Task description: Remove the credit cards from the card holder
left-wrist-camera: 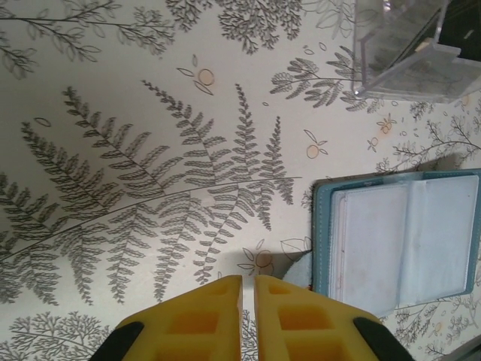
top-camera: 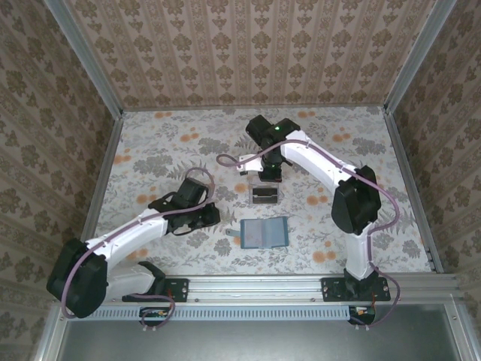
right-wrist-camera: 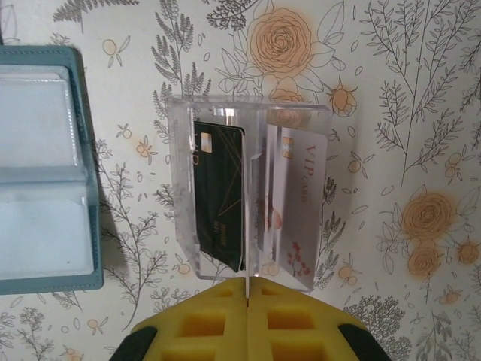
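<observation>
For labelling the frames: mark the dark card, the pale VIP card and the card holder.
dark card [right-wrist-camera: 218, 199], right wrist view, middle of its face.
pale VIP card [right-wrist-camera: 297, 207], right wrist view, middle of its face.
card holder [top-camera: 264, 233], top external view, centre of open panels.

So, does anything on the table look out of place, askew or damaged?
Nothing stands out. The card holder lies open and flat, and its pockets look empty. The dark card and the pale card stand side by side in the clear box. Nothing looks spilled or broken.
</observation>
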